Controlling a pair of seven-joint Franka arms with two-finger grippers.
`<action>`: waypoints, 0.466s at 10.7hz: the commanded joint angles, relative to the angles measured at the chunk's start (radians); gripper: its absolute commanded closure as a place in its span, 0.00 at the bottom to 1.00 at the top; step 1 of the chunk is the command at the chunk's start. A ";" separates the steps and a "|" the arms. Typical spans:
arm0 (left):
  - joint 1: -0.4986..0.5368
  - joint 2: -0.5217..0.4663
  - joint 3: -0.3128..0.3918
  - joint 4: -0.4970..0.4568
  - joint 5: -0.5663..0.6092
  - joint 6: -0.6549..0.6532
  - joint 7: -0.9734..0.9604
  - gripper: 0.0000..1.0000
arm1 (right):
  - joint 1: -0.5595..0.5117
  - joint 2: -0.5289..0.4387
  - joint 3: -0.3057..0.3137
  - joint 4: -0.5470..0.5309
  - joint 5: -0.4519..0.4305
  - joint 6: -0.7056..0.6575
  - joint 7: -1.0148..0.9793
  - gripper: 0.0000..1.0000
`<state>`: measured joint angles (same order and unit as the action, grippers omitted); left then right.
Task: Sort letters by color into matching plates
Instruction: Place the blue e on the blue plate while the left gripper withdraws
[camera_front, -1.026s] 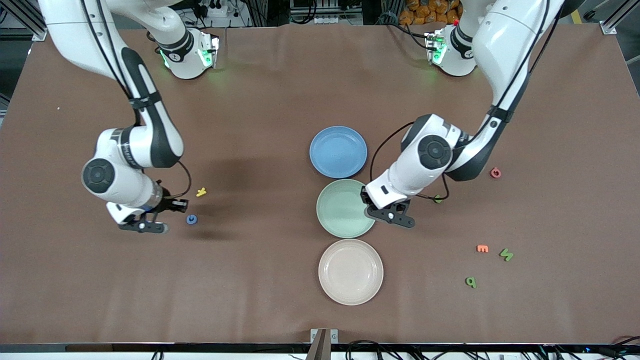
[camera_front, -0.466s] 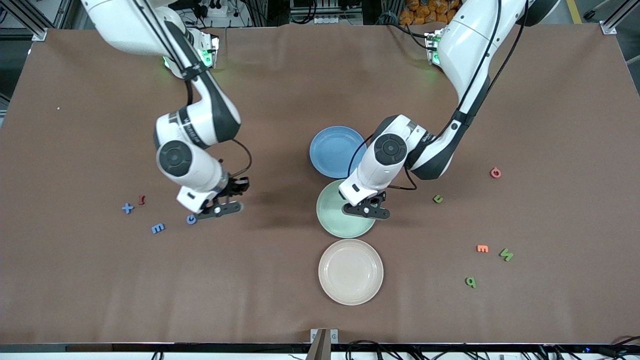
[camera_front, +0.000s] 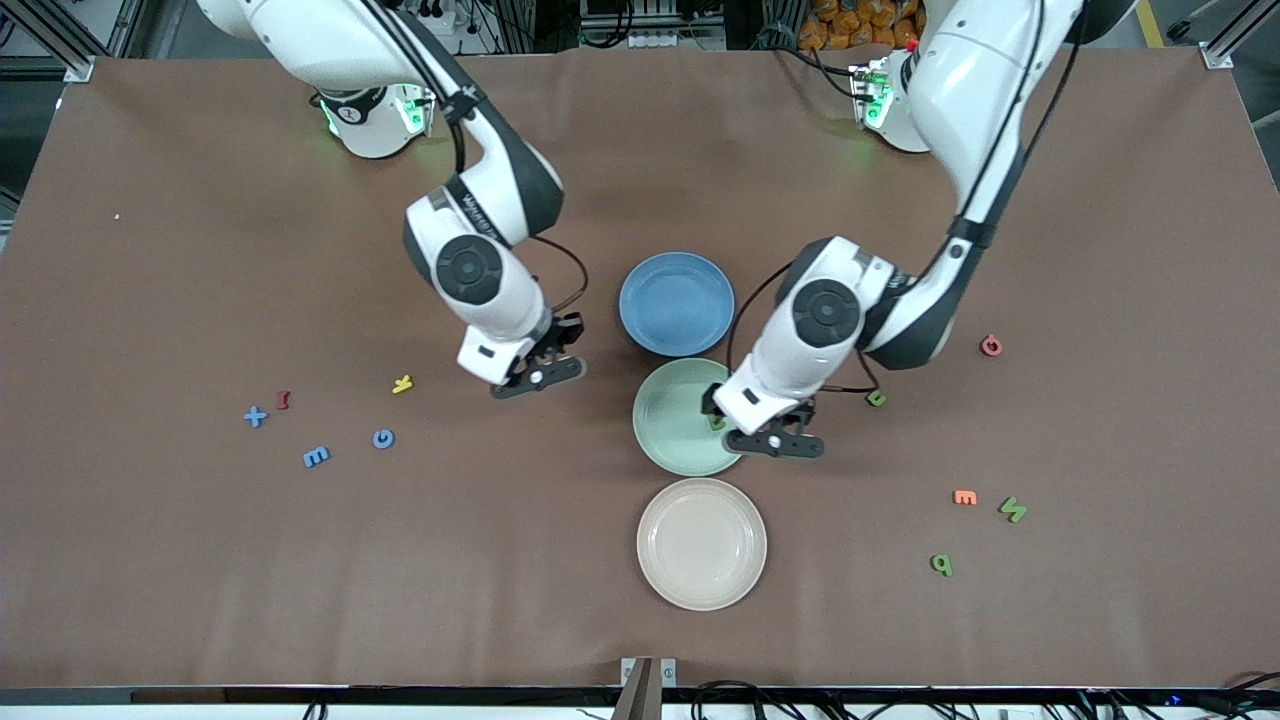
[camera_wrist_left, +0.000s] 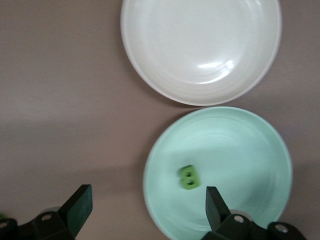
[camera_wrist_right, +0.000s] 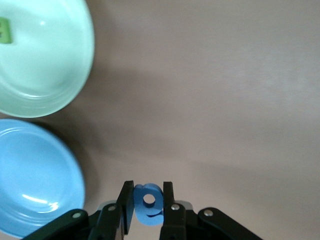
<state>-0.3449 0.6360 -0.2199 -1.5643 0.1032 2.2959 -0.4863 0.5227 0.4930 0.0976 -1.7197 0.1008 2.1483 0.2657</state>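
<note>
Nearest the front camera we see a beige-pink round plate, then a pale mint green round plate. The left gripper hangs over its rim, fingers spread wide. The left wrist view alone shows clearly a small green foam letter lying in that plate. Farther on, the right gripper is over bare table beside the blue round plate; only its wrist view shows it clenched on a blue foam letter.

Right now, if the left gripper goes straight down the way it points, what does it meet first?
Most likely the mint green plate: the left gripper, fingers open, hangs over its rim, with the green letter lying in the plate between them.
</note>
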 joint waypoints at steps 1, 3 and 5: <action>0.119 -0.087 -0.012 -0.052 0.029 -0.125 0.177 0.00 | 0.071 0.087 0.010 0.110 -0.013 -0.013 0.027 0.93; 0.217 -0.108 -0.013 -0.106 0.029 -0.124 0.364 0.00 | 0.132 0.137 0.010 0.159 -0.012 -0.013 0.046 0.93; 0.298 -0.102 -0.013 -0.111 0.030 -0.119 0.483 0.00 | 0.190 0.192 0.010 0.201 -0.015 -0.002 0.058 0.93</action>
<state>-0.1241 0.5620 -0.2194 -1.6313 0.1085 2.1712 -0.1061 0.6616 0.6068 0.1078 -1.6013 0.1007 2.1490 0.2933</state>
